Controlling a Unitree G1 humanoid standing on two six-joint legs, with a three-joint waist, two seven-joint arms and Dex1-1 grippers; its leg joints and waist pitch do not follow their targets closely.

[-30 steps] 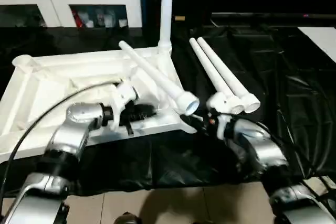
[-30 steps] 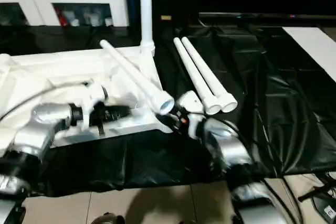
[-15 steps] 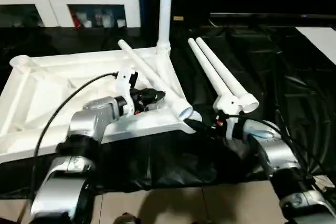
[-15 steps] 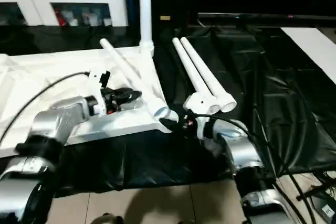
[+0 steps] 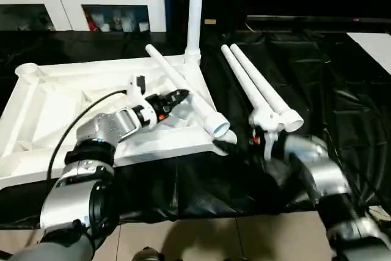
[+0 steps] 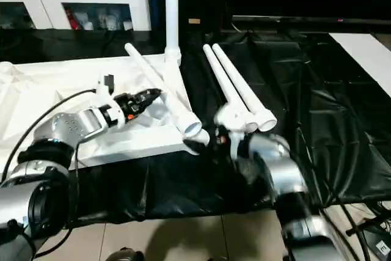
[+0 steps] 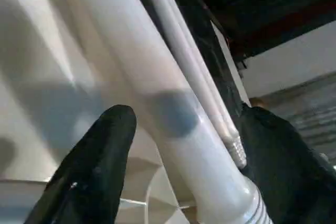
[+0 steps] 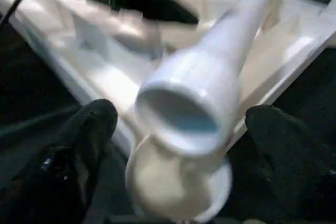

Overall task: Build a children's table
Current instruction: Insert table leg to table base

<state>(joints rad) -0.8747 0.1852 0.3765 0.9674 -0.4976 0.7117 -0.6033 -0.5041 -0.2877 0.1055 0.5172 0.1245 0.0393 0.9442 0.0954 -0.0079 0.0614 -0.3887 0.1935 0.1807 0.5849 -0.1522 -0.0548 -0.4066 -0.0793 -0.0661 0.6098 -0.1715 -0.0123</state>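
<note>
White tubular leg (image 5: pixel 183 93) lies slanted across the upturned tabletop (image 5: pixel 55 105), flared open end toward the robot at the near corner socket. Left pincer (image 5: pixel 178 97) straddles its shaft, spread; right pincer (image 8: pixel 178 145) gapes wide around the flare.

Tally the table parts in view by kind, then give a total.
Tabletop, lying underside up: 1
Leg standing upright in a far corner socket: 1
Leg lying slanted across the tabletop: 1
Legs lying side by side on the black sheet: 2
Total: 5 parts
</note>
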